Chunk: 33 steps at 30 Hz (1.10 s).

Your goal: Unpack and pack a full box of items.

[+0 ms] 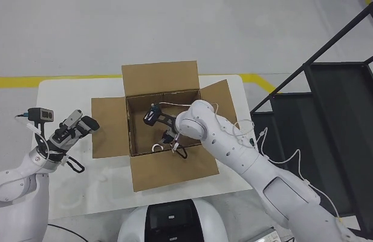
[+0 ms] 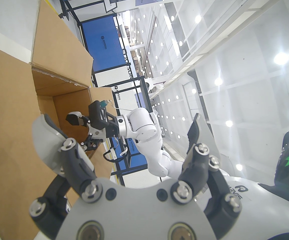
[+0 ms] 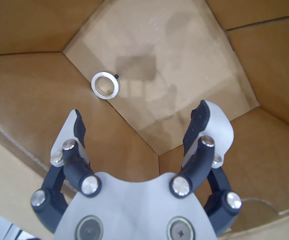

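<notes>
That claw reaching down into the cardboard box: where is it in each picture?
Top view: the right gripper sits inside the open cardboard box, mid-table.
Left wrist view: farther off, open, inside the box.
Right wrist view: close up, open above the box floor.
Shared landmark: the box's brown walls.

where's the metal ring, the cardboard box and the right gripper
metal ring (image 3: 106, 96): right wrist view, on its metal band, not the hole
cardboard box (image 1: 160, 77): top view, on its far flap
right gripper (image 3: 139, 112): right wrist view, midway between its open fingertips
</notes>
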Available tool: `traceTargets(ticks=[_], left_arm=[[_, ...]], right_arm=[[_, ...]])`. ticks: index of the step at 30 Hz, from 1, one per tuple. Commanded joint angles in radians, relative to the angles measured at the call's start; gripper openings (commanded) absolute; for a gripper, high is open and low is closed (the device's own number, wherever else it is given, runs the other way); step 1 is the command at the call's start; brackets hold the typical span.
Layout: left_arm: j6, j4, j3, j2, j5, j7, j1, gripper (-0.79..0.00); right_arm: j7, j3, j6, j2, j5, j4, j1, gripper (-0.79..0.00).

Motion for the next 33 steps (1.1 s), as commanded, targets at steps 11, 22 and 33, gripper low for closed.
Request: traceTargets(ticks=[11, 22, 33], left_arm=[[0.000, 0.000, 0.000, 0.000, 0.000, 0.000, 0.000, 0.000], [0.000, 0.000, 0.000, 0.000, 0.000, 0.000, 0.000, 0.000], [0.000, 0.000, 0.000, 0.000, 0.000, 0.000, 0.000, 0.000]], right_arm=[[-0.108, -0.151, -0.079, -0.087, -0.040, 0.252, 0.120, 0.000], [-0.086, -0.220, -0.201, -0.164, 0.043, 0.414, 0.202, -0.089], [-0.145, -0.272, -0.230, -0.237, 0.049, 0.554, 0.247, -0.182]])
